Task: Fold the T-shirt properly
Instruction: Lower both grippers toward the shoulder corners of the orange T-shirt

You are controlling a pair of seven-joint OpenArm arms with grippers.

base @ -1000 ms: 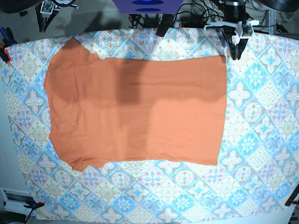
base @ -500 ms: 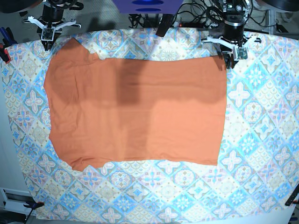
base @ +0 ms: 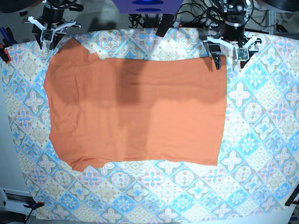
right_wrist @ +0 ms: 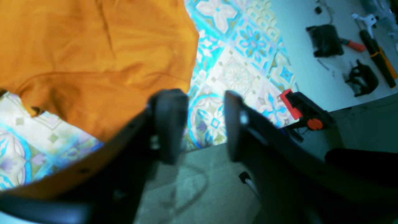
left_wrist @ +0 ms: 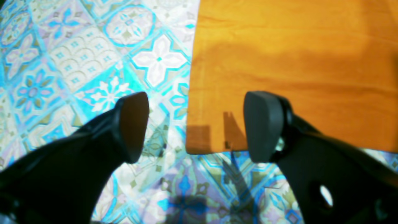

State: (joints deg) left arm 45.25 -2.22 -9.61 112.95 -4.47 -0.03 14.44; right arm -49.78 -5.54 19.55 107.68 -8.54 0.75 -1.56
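Observation:
The orange T-shirt (base: 135,109) lies spread flat on the patterned tablecloth (base: 261,140), sleeves toward the view's left. My left gripper (base: 229,59) hangs over the shirt's far right corner. In the left wrist view the left gripper (left_wrist: 199,127) is open wide, and the T-shirt (left_wrist: 295,62) has its corner between the two fingers, untouched. My right gripper (base: 49,43) is at the far left by the upper sleeve. In the right wrist view the right gripper (right_wrist: 202,124) is open with nothing in it, just beside the T-shirt (right_wrist: 93,62) sleeve edge, over the cloth's border.
A red-and-black clamp (right_wrist: 298,105) pins the tablecloth's edge near my right gripper. Another clamp (base: 4,53) sits at the far left edge. Tools (right_wrist: 360,77) lie on the surface beyond the table. Cables (base: 191,14) and a blue mount (base: 147,5) are at the back.
Both grippers have opened. The left one turned and settled over the shirt's far right corner. The right arm moved closer to the far left sleeve.

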